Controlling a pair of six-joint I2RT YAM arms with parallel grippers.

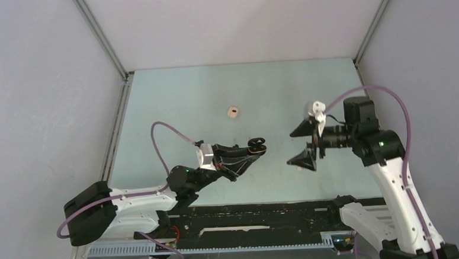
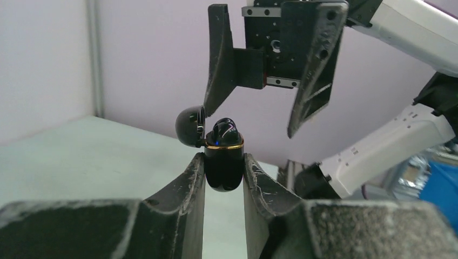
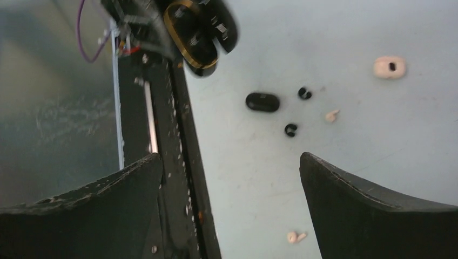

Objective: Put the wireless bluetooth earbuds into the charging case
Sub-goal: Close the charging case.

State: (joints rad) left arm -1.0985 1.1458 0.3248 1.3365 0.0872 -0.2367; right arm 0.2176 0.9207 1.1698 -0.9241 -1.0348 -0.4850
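Observation:
My left gripper is shut on a glossy black charging case with a gold rim, held upright above the table. Its lid hangs open to the left. A black earbud sits in the case mouth. My right gripper hovers beside the case, open with nothing between its fingers. From above, the left gripper and right gripper face each other. Loose on the table lie two black curled earbuds and two whitish earbuds.
A shut black pebble case lies beside the black earbuds. A whitish case rests farther back on the table. The black base rail runs along the near edge. Grey walls enclose the table on three sides.

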